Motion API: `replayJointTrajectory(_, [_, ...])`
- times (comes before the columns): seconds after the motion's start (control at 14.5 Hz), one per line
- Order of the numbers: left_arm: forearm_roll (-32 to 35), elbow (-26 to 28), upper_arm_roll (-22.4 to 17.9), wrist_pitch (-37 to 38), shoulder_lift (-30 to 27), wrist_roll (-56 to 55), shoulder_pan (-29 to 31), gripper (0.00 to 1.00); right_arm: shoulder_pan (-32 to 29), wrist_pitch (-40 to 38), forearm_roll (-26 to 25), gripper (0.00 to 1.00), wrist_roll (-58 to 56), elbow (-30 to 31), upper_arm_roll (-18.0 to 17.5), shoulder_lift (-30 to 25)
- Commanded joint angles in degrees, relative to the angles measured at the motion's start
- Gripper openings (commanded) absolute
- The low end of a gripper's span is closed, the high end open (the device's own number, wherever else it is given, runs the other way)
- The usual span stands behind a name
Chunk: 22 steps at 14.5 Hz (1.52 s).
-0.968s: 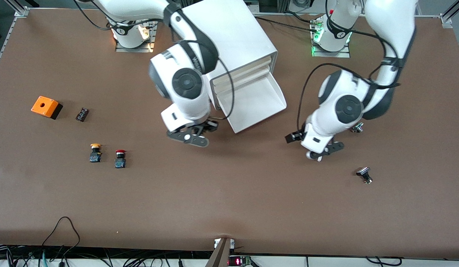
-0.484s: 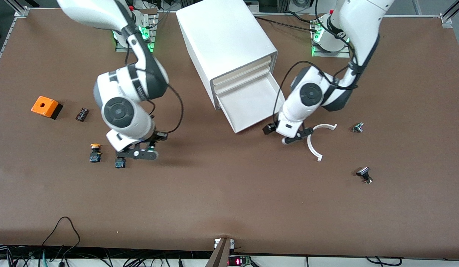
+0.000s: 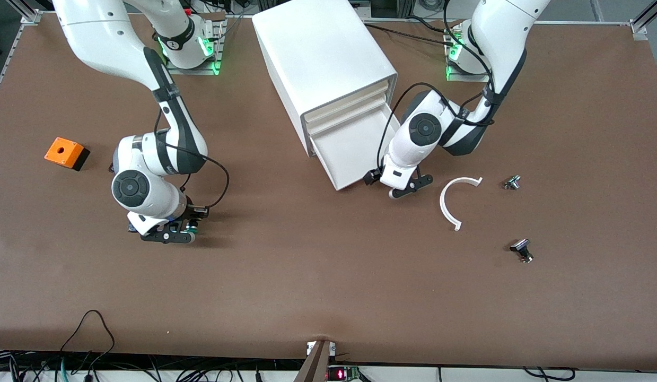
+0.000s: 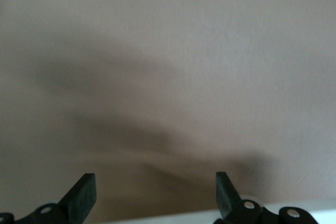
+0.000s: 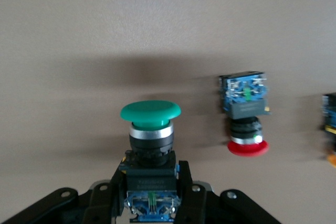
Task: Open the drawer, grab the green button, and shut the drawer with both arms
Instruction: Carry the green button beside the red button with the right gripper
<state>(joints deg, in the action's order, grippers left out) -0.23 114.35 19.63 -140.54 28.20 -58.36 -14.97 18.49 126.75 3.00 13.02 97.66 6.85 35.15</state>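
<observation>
While the right gripper (image 5: 151, 203) pinches the button (image 5: 150, 129) low over the table in the middle-left of the front view, beside the red-capped button (image 5: 244, 114), the drawer (image 3: 357, 151) in the upper centre is open. Closing comes next, I think: the left gripper (image 3: 401, 187), fingers spread, is moving in toward its front edge. A white curved strip (image 3: 449, 204) lies near.
</observation>
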Motion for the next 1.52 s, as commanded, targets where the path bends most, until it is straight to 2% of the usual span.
replayJointTrajectory(0.0, [1.55,0.35,2.87,3.25,-0.6,-1.93,0.29,1.0,-2.31,3.49,4.19,0.0,-5.45,0.43,-0.7,2.02])
replayJointTrajectory(0.14, [1.38,0.35,3.92,3.61,-0.51,-2.02,0.38,1.0,-2.84,4.47,5.78,0.0,-6.25,0.25,-0.78,2.99])
replayJointTrajectory(0.21, [0.94,0.35,4.19,4.3,-0.51,-2.02,0.29,1.0,-2.84,4.47,6.05,0.17,-6.17,-0.01,-0.79,3.08])
replayJointTrajectory(0.28, [0.76,0.35,4.54,4.83,-0.51,-2.02,0.2,1.0,-2.84,4.38,6.05,0.45,-5.9,-0.27,-0.79,3.08])
replayJointTrajectory(0.35, [0.76,0.43,5.41,5.01,-0.51,-2.11,0.38,1.0,-2.84,4.38,6.05,0.93,-5.99,-0.36,-0.79,2.91])
replayJointTrajectory(0.41, [0.67,0.35,6.29,5.97,-0.42,-2.28,0.47,1.0,-2.67,4.12,6.05,1.0,-6.42,-0.45,-0.79,2.56])
replayJointTrajectory(0.55, [0.67,0.43,7.53,6.68,-0.16,-3.25,0.21,1.0,-2.67,2.37,6.05,1.0,-6.69,-0.89,-0.61,-1.03])
replayJointTrajectory(0.83, [-0.29,0.52,10.6,7.39,0.37,-7.47,0.12,1.0,-2.67,-6.85,4.91,1.0,-6.87,-5.46,-0.35,-7.71])
replayJointTrajectory(1.04, [-0.3,0.44,12.62,7.39,1.42,-7.38,0.64,1.0,-2.58,-7.75,3.5,1.0,-8.36,-6.34,0.44,-13.51])
replayJointTrajectory(1.45, [-2.32,0.44,12.89,7.39,1.34,-7.38,0.12,1.0,-2.49,-15.2,3.24,1.0,-5.47,-6.69,2.03,-21.25])
